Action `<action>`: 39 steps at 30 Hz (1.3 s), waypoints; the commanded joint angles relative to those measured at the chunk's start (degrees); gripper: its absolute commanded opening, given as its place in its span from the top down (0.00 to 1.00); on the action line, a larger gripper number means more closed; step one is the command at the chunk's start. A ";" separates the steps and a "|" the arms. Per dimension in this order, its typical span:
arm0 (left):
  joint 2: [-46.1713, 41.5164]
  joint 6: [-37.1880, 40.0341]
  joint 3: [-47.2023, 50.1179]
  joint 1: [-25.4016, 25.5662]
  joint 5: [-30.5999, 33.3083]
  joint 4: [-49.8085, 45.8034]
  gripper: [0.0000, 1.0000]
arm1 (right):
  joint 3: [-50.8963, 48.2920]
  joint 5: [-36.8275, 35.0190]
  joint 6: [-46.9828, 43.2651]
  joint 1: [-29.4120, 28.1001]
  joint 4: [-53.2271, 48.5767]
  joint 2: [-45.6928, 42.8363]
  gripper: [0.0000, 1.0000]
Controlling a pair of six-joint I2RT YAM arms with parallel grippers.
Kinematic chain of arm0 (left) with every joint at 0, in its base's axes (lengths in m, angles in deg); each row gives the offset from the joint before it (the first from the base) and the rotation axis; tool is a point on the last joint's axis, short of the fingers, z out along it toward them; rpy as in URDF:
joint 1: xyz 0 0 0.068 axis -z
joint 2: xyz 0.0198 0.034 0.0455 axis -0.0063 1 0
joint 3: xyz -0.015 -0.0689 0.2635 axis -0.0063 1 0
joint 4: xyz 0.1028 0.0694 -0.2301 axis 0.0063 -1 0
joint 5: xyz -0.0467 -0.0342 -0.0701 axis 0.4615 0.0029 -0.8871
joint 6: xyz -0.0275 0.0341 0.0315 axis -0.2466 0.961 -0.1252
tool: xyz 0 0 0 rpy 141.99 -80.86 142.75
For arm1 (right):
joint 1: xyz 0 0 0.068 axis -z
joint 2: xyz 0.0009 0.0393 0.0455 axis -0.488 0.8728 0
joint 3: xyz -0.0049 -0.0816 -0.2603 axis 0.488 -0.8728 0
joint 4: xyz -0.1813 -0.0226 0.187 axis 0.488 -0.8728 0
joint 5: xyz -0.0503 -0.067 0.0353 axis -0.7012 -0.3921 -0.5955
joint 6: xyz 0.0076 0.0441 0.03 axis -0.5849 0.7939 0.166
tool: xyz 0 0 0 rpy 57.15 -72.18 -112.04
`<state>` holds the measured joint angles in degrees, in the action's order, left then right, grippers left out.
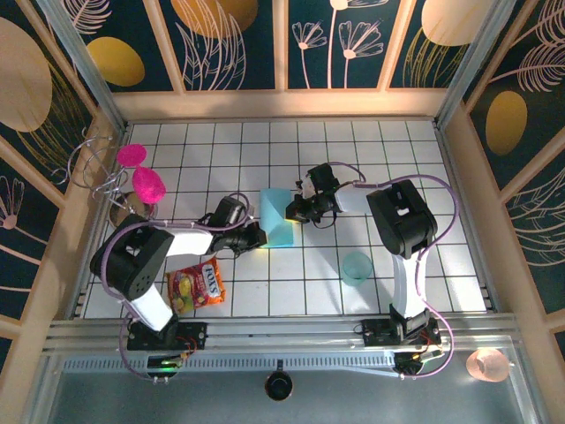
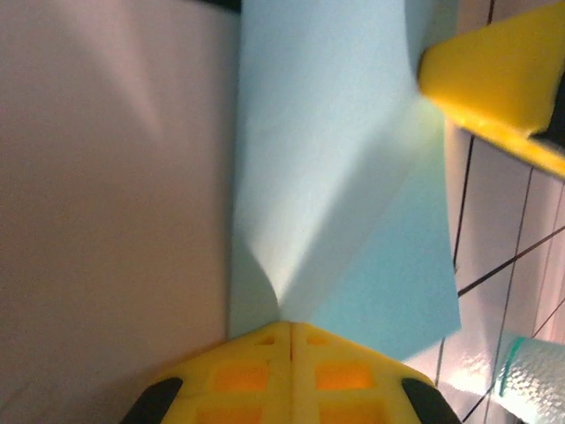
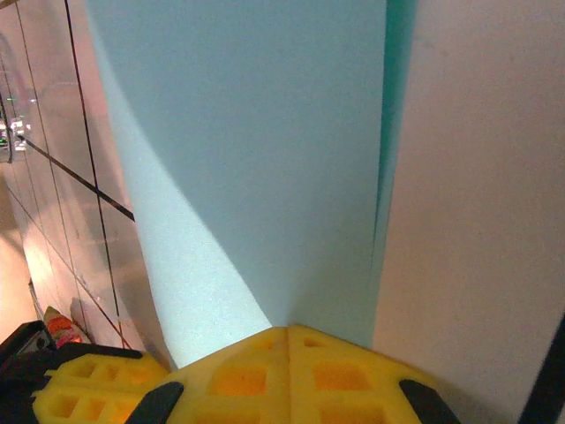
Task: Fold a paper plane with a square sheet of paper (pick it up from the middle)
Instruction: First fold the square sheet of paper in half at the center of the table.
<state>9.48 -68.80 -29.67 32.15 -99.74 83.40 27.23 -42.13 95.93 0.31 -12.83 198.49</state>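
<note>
Overhead view; wrist close-ups, same paper (image 1: 281, 219)

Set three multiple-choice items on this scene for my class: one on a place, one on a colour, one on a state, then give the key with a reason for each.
1. Where is the teal cup?
A. on the tiled table, beside the right arm
B. stacked on a plate
C. hanging on the back wall

2. What colour is the square sheet of paper?
A. pink
B. light blue
C. white

3. How do the two grippers stand?
A. both open
B. both shut, on top of the square sheet of paper
C. one shut, one open

Key:
1 A: the cup stands on the tiles, apart from the paper.
2 B: the sheet shows light blue in every view.
3 B: the left gripper and the right gripper each have their fingertips together, with the paper under them.
</note>
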 commanded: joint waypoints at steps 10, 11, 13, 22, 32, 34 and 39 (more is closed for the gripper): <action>-5.94 9.39 -1.84 0.29 3.65 -20.43 1.00 | -4.91 -28.88 -2.59 1.86 -11.82 8.77 1.00; -7.17 8.98 -2.34 0.29 4.25 -19.66 1.00 | -4.61 -27.97 -3.16 1.84 -11.46 7.82 1.00; -9.45 7.87 -3.37 0.18 6.31 -18.18 1.00 | -2.79 -25.55 -4.65 1.43 -11.48 6.14 1.00; -9.64 -0.84 -5.85 0.13 8.58 -2.89 0.93 | 8.29 -8.50 -12.16 0.66 -8.15 -4.39 0.99; -0.19 -4.25 -12.33 -0.65 8.52 5.18 0.87 | 1.52 -4.63 -2.22 1.02 0.82 -13.07 0.96; 1.28 -4.81 -12.25 -1.52 7.60 7.48 0.87 | -0.87 -5.09 -0.40 0.96 2.31 -13.67 0.96; 7.43 -3.79 -15.70 -3.11 3.39 7.73 0.88 | -3.22 -3.60 1.30 -0.40 3.96 -13.35 0.98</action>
<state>14.13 -72.30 -42.82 29.83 -93.58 89.14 24.83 -46.35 95.01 0.92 -10.95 184.81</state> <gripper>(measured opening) 0.121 0.050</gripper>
